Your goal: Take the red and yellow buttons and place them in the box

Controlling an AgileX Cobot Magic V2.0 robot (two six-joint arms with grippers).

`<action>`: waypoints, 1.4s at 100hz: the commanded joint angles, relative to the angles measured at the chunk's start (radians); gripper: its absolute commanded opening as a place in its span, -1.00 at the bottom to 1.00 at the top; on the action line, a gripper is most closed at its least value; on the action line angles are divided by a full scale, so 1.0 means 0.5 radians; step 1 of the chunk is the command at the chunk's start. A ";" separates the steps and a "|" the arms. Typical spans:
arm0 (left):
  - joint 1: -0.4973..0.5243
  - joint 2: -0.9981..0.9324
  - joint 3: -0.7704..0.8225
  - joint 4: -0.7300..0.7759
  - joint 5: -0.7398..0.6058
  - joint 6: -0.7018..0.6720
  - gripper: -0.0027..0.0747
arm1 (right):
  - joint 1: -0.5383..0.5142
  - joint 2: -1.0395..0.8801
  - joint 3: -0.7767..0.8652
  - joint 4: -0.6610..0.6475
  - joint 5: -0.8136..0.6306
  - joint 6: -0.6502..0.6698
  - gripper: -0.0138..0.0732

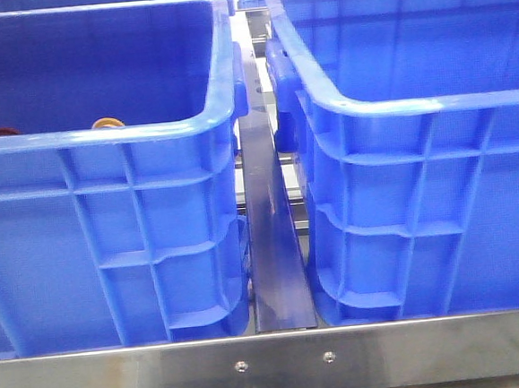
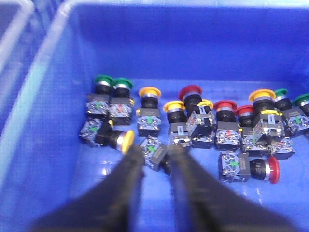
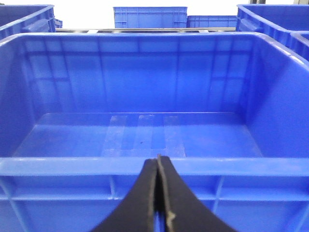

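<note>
In the left wrist view my left gripper is open, low inside the left blue crate. Its fingertips straddle the contact block of a button lying on its side; that button's cap is hidden. A yellow button lies tipped beside one fingertip. More yellow buttons and red buttons stand in a row behind, and one red button lies apart. My right gripper is shut and empty at the near wall of the empty box. The front view shows neither gripper.
Green-capped buttons stand at both ends of the row. In the front view the two crates stand side by side with a bright metal rail between them. A red cap and a yellow cap peek over the left rim.
</note>
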 commanded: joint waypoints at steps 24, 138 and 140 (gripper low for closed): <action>-0.012 0.513 -0.333 -0.044 -0.050 -0.019 0.22 | -0.009 -0.042 0.012 -0.018 -0.161 0.009 -0.92; -0.293 2.219 -1.640 -0.170 0.864 0.049 0.21 | -0.009 -0.042 0.012 -0.018 -0.161 0.009 -0.92; -0.293 2.232 -1.644 -0.170 0.864 0.047 0.21 | -0.009 -0.042 0.012 -0.018 -0.161 0.009 -0.92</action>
